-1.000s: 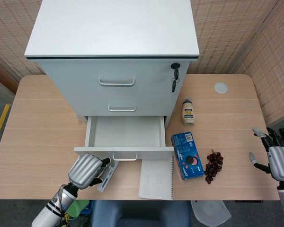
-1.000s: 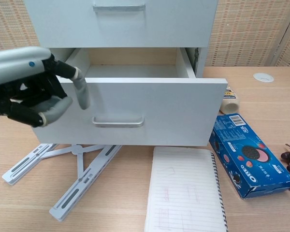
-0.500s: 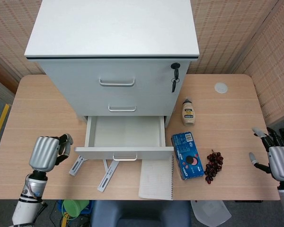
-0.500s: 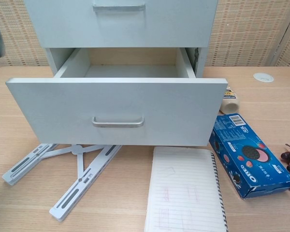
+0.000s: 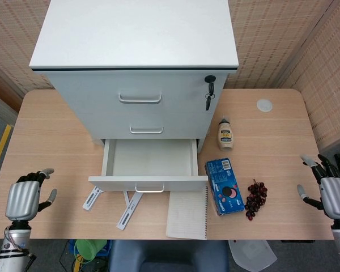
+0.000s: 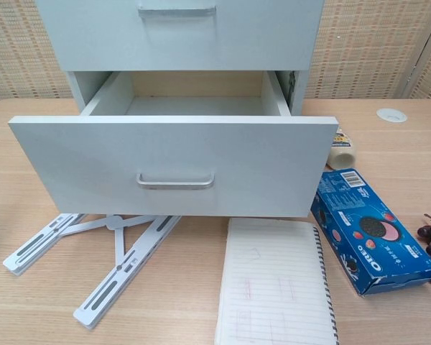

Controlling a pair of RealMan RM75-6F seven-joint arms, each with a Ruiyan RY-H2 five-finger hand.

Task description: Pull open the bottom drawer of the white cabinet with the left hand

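The left hand (image 5: 22,198) has drawn back from beside the drawer (image 5: 150,164) to the lower left of the head view, fingers apart and empty, while the drawer stays pulled out at centre and the right hand (image 5: 331,192) waits open, lower right.
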